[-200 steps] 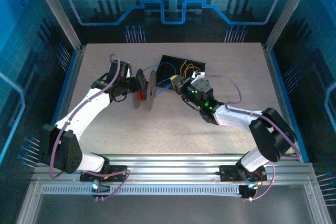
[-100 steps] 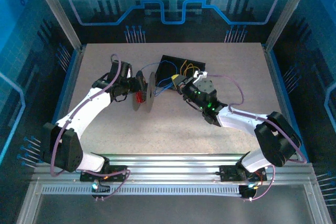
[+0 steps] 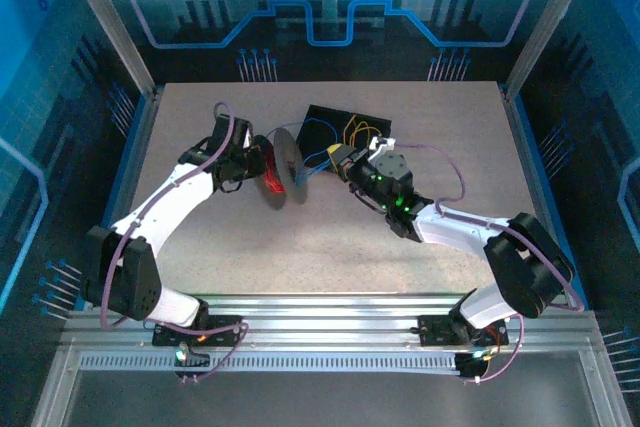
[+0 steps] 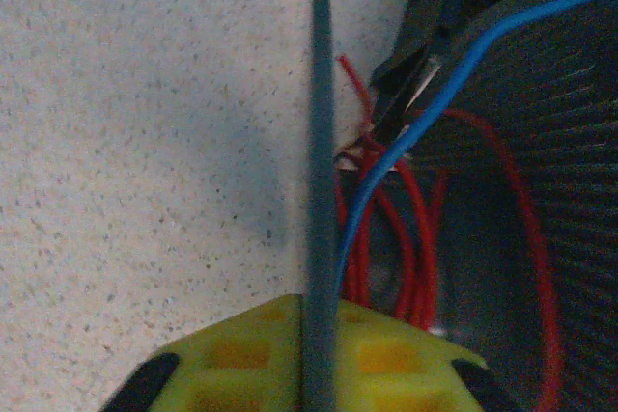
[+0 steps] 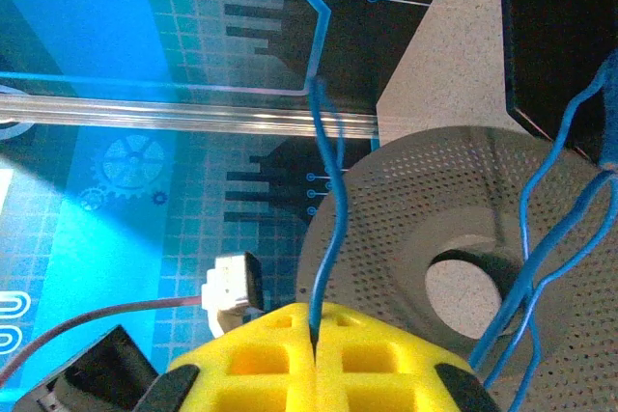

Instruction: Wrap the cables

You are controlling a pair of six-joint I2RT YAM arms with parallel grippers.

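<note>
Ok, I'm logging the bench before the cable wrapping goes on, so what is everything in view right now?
spool: 1, grey, gripped by one flange, mid-table
red cable: 1, red, wound on the spool's core
blue cable: 1, blue, from the spool to the right gripper
yellow cable: count unclear, yellow, looped on the black box
black box: 1, black, back of table
table: 1, speckled beige
left gripper: 1, yellow pads, shut on the spool's flange
right gripper: 1, yellow pads, shut on the blue cable

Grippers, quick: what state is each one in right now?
The left gripper is closed on the rim of the grey spool.
The right gripper is closed on the blue cable.
</note>
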